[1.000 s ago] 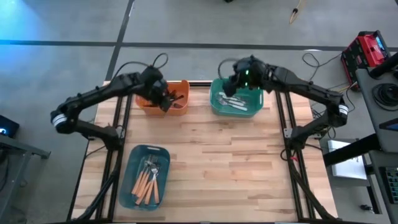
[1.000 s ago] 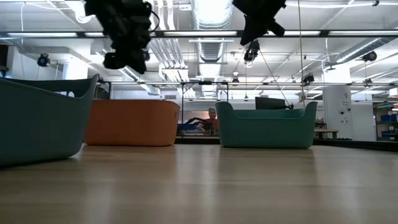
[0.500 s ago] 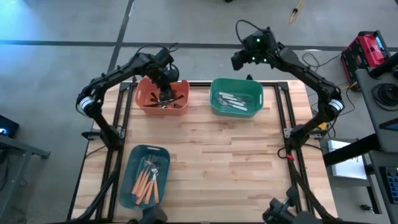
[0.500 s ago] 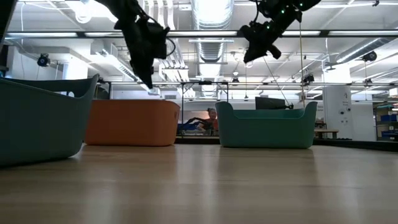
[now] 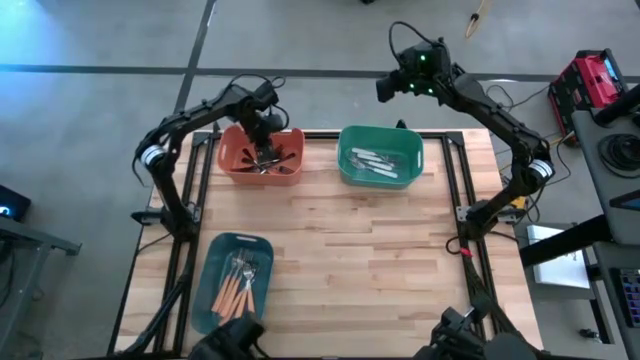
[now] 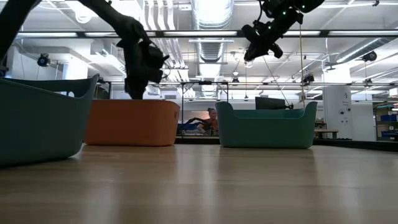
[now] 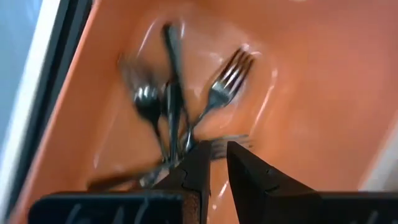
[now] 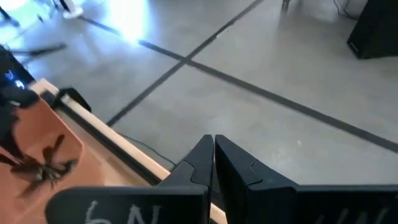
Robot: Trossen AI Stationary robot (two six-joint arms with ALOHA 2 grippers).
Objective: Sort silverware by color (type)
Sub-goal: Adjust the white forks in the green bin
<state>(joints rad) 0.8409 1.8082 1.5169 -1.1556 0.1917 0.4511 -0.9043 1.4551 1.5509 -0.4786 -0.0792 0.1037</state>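
Observation:
The orange bin point(image 5: 228, 160) at the far left holds several dark forks and spoons point(image 7: 174, 106) lying crossed on its floor. My left gripper point(image 7: 217, 163) points down into this bin point(image 5: 265, 140), just above the pile. Its fingers stand a narrow gap apart and most likely hold a thin utensil between them. The green bin point(image 5: 345, 170) beside it holds white-handled silverware point(image 5: 378, 160). My right gripper point(image 5: 383, 90) is shut and empty, high up beyond the table's far edge point(image 8: 213, 146).
A teal bin point(image 5: 212, 290) at the near left holds several orange-handled pieces and forks point(image 5: 238, 290). The wooden table point(image 5: 380, 260) stretches between the bins. In the low view the teal bin point(image 6: 37, 118) stands closest, with the orange bin point(image 6: 134, 122) and green bin point(image 6: 266, 127) behind.
My left gripper has gone toward the table's far edge over the orange bin, rolled about its own axis, tipped to point down and sunk into the bin. My right gripper has swung from above the green bin out past the table's far edge, staying shut.

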